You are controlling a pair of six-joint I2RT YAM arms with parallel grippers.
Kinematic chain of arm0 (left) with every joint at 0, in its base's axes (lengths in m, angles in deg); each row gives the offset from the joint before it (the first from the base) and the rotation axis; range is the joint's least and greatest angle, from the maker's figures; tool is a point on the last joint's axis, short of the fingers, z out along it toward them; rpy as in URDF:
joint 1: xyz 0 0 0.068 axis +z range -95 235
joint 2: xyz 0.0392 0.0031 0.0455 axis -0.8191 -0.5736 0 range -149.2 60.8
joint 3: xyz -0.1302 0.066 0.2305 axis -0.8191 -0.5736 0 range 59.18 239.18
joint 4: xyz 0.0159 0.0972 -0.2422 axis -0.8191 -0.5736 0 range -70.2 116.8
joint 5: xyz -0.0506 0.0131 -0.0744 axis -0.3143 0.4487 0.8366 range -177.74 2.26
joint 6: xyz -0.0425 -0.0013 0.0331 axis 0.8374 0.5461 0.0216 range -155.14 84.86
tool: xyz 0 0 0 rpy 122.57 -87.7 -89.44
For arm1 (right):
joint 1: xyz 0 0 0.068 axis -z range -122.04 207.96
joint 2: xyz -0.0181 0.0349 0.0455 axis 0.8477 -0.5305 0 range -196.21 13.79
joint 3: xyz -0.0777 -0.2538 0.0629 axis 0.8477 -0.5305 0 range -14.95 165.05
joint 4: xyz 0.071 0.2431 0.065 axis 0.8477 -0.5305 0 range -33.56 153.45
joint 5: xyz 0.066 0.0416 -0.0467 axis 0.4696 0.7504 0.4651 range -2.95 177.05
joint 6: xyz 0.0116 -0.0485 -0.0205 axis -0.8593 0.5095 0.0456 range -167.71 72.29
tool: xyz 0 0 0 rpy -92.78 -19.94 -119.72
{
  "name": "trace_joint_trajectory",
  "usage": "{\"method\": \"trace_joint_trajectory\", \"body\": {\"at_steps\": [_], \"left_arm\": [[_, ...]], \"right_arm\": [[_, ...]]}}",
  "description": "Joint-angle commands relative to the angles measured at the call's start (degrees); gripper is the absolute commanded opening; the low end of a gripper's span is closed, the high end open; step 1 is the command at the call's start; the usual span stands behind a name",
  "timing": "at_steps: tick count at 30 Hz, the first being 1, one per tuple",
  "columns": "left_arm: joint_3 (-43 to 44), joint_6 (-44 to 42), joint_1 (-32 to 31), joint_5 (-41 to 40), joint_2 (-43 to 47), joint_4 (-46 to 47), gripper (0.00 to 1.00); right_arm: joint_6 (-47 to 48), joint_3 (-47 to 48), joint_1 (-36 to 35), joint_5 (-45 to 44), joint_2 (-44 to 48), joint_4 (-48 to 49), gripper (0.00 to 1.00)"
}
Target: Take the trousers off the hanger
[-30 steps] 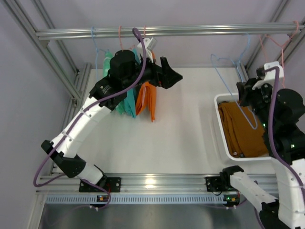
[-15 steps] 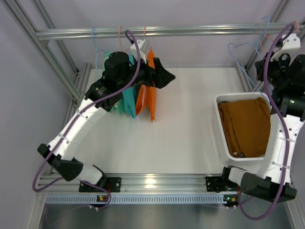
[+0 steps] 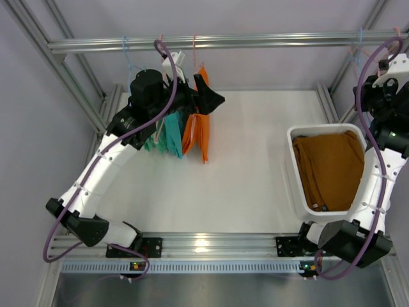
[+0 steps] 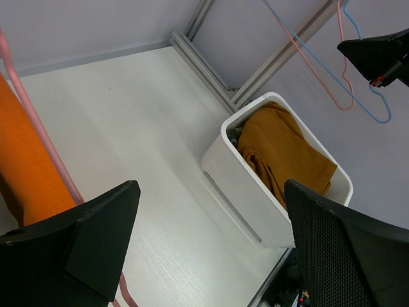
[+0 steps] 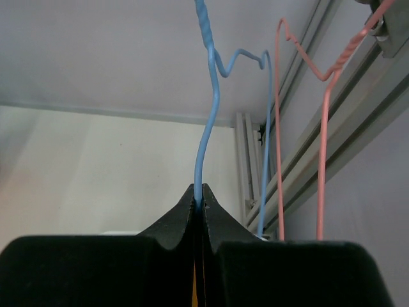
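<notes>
Orange trousers (image 3: pixel 197 135) and teal trousers (image 3: pixel 170 137) hang from hangers on the top rail (image 3: pixel 255 42). My left arm hides the cloth further left. My left gripper (image 3: pixel 212 97) is open and empty beside the top of the orange pair, which hangs on a pink hanger (image 4: pixel 39 131) in the left wrist view (image 4: pixel 25 167). Brown trousers (image 3: pixel 329 167) lie in the white bin (image 3: pixel 295 185). My right gripper (image 5: pixel 199 193) is shut on an empty blue wire hanger (image 5: pixel 208 121), held high at the far right by the rail (image 3: pixel 374 69). No yellow-and-dark pair is in view.
A pink empty hanger (image 5: pixel 323 128) hangs next to the one I hold, against the right frame post (image 5: pixel 332 147). The white bin (image 4: pixel 255 195) stands at the table's right edge. Aluminium frame rails run along the back, left and right.
My right arm has carried the empty blue hanger from above the bin up and right to the rail. My left arm has drawn back left along the hanging trousers.
</notes>
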Motion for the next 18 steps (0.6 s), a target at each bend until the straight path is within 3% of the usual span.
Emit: {"method": "trace_joint_trajectory", "body": {"at_steps": [1, 8, 18], "left_arm": [[-0.15, 0.33, 0.43, 0.43, 2.33, 3.07, 0.99], [1.08, 0.77, 1.13, -0.45, 2.85, 2.72, 0.99], [2.92, -2.39, 2.28, -5.37, 4.44, 0.70, 0.97]], "right_arm": [[-0.23, -0.97, 2.35, 1.79, -0.13, 6.30, 0.00], [0.30, -3.26, 4.19, 3.20, -1.80, 9.03, 0.00], [-8.22, -5.45, 9.47, 9.78, -1.54, 14.83, 0.00]]}}
